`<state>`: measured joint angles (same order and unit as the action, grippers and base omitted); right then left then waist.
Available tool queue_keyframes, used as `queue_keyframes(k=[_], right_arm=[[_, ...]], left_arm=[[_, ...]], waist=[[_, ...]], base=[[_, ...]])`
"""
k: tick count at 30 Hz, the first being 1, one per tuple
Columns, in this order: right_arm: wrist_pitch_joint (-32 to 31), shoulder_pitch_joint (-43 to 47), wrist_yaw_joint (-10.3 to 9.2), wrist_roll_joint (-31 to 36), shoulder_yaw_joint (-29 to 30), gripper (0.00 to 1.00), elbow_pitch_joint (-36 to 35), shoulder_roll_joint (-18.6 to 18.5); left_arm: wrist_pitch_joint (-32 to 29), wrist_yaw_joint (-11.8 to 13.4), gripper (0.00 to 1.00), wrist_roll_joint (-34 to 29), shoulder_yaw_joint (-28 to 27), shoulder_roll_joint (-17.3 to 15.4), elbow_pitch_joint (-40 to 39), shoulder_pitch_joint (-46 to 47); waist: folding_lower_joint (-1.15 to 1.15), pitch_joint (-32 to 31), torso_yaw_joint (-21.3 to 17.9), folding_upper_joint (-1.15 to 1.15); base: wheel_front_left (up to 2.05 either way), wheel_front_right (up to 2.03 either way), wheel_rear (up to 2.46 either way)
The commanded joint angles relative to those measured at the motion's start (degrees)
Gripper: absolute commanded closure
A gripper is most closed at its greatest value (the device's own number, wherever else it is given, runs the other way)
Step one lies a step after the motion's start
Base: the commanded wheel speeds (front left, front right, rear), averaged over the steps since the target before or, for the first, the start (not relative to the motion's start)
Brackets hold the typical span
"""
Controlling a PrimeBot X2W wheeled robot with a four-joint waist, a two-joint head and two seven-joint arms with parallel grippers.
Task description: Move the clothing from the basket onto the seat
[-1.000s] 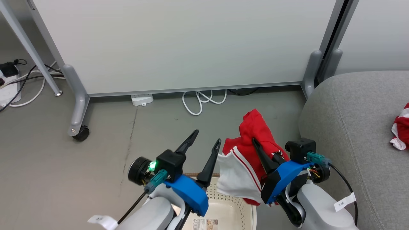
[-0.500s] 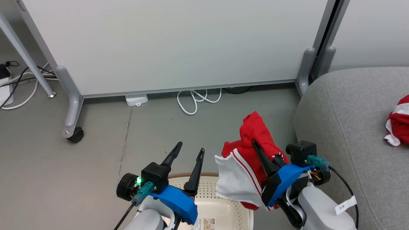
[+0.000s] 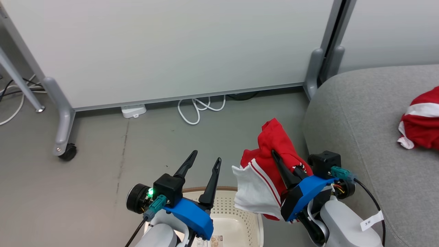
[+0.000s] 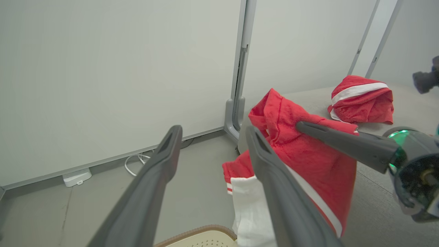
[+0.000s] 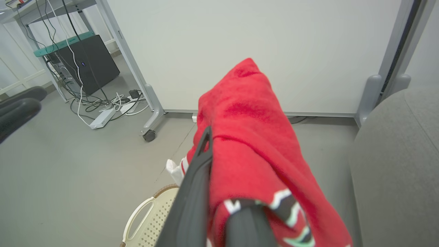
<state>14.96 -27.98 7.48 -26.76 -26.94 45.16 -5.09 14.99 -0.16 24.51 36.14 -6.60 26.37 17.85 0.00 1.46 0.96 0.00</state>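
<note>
Two grippers stand over the basket [image 3: 229, 206] at 6 o'clock in the head view: the left gripper [image 3: 206, 156] with fingers spread and empty, the right gripper [image 3: 278, 157] clamped on a red garment [image 3: 272, 140]. White stripes and a white panel hang from it beside the basket's 3 o'clock rim. A second red garment [image 3: 421, 125] lies on the grey seat [image 3: 360, 113] at 3 o'clock. Grey floor [image 3: 103, 178] meets a wheeled white partition [image 3: 171, 44] at 12 o'clock.

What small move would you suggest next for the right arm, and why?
Probably swing it rightward over the seat before opening: the right gripper is shut on a red garment hanging short of the seat's edge, beside the basket, and another garment already lies on the seat.
</note>
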Motion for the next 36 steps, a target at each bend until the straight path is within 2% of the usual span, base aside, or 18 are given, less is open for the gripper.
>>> queue_keyframes(k=[1, 10, 14, 36], right_arm=[[0.3, 0.6, 0.03, 0.4, 0.2, 1.0, -0.3, -0.1], [0.2, 0.8, 0.03, 0.5, 0.2, 1.0, -0.5, 0.0], [0.2, 0.6, 0.03, 0.6, 0.4, 1.0, -0.7, 0.0], [0.3, 0.4, 0.03, 1.3, 1.2, 1.0, -1.6, 0.3]], left_arm=[[0.3, -0.6, 0.0, -0.6, -0.4, 0.3, 0.3, -0.6], [0.3, -1.8, 0.0, -2.4, -1.6, 1.1, 0.9, -0.4], [0.3, -2.3, 0.0, -3.1, -2.2, 1.6, 1.4, 0.0], [0.3, -3.9, 0.0, -5.4, -4.3, 2.7, 2.2, 1.2]], waist=[[0.0, 0.0, -1.4, 0.0], [0.0, 0.5, -6.8, 0.0], [0.0, 1.0, -10.5, 0.0], [0.0, 2.8, -23.5, 0.0]], base=[[0.0, 0.0, 0.0], [0.0, 0.0, 0.0], [0.0, 0.0, 0.0], [0.0, 0.0, 0.0]])
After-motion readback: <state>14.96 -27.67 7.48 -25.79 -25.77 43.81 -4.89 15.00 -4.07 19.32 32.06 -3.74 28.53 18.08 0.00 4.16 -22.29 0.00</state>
